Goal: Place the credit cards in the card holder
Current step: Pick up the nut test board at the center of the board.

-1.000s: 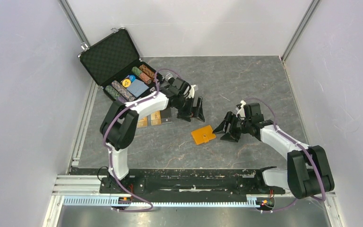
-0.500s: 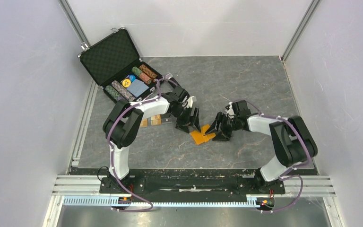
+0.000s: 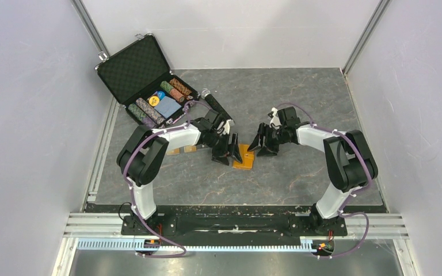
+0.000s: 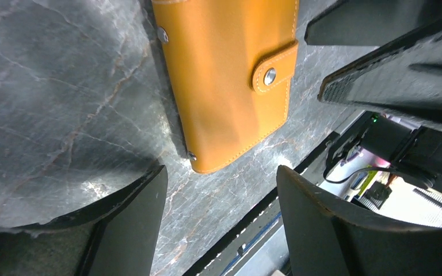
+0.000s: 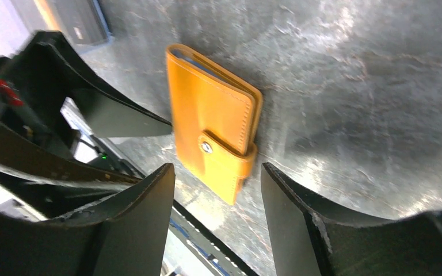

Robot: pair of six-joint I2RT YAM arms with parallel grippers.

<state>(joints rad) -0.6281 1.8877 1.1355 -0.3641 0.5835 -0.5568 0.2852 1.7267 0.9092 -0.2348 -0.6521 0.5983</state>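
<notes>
While the card holder lies closed, left pincer and right pincer flank it, both wide.

Even, diffuse light from above is filling the enclosure, washing the pale walls white while the grey table is reading sharp overhead. Soft shadows are pooling beneath the arms. At the right wrist, glare is streaking that table (blur is smearing it too), the black fingers are going soft, and the card holder is casting a dark shadow along one edge.
</notes>
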